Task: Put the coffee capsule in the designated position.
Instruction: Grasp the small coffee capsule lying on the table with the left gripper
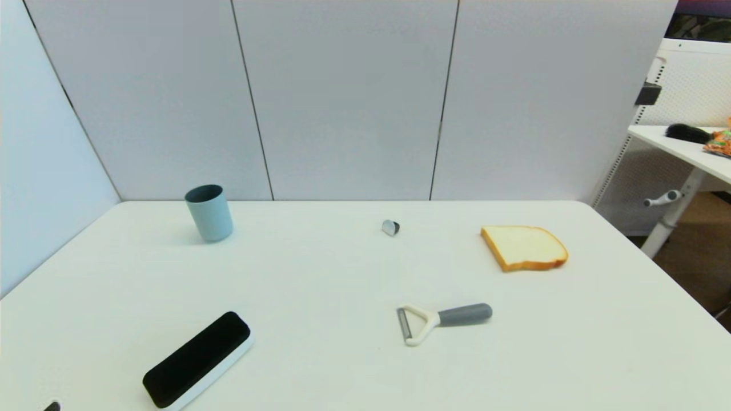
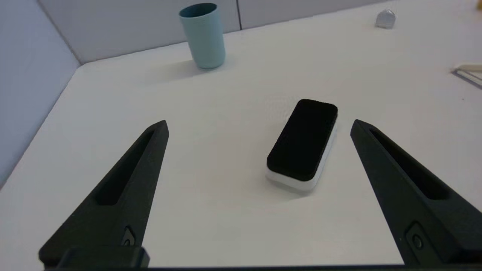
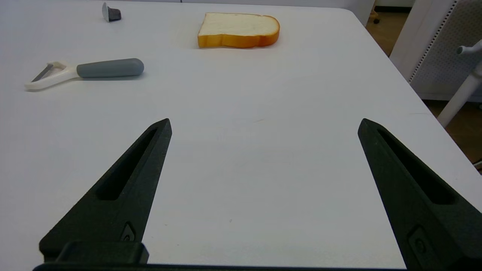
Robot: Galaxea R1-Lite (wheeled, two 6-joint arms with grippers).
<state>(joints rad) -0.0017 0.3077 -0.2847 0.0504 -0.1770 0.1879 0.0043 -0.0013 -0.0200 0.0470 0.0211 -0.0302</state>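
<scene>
Coffee capsule (image 1: pixel 390 228): on its side, far centre of surface (image 1: pixel 320 342); likely light, rigid, rolls.
Hold: across tapered body.
Left claw (image 2: pixel 260 126): wide, empty.
Right claw (image 3: pixel 263 124): wide, empty.

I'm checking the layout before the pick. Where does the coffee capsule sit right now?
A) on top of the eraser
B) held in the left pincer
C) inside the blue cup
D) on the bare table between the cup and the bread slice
D: the coffee capsule lies on its side on the table, apart from everything, with the blue cup to its left and the bread slice to its right; both pincers are open and empty.
</scene>
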